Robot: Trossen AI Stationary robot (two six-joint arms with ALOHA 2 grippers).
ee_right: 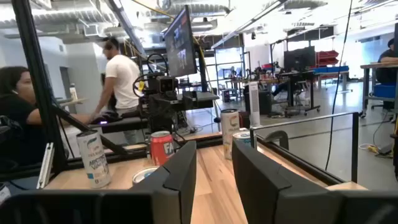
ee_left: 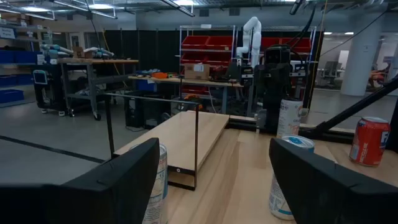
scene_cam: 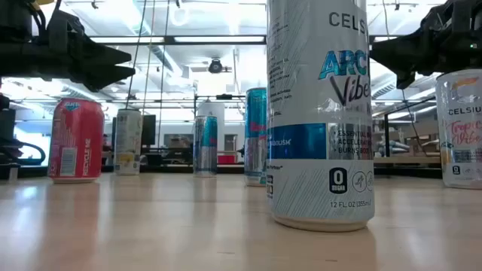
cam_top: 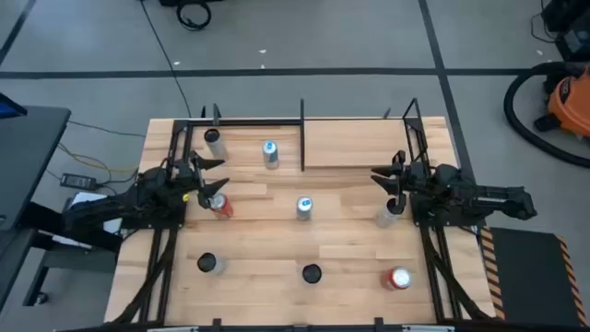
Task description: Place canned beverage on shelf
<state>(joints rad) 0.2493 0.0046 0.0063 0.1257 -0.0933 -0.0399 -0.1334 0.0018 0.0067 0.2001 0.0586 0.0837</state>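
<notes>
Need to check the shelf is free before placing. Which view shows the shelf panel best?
High view: the shelf shows whole from above, its pale panel bare at the table's far right, black rods around it. Left wrist view shows it lengthwise at an angle. Right wrist view catches only a corner and rods. Low view doesn't show it clearly.

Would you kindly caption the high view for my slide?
Both grippers, left and right, hover above cans; the shelf holds none.

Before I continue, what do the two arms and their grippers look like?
Both arms are dark, nearly black, jointed metal. The left gripper and right gripper each carry two flat, matte black, blade-like fingers. Something small and yellow shows near the left wrist. No readable markings.
</notes>
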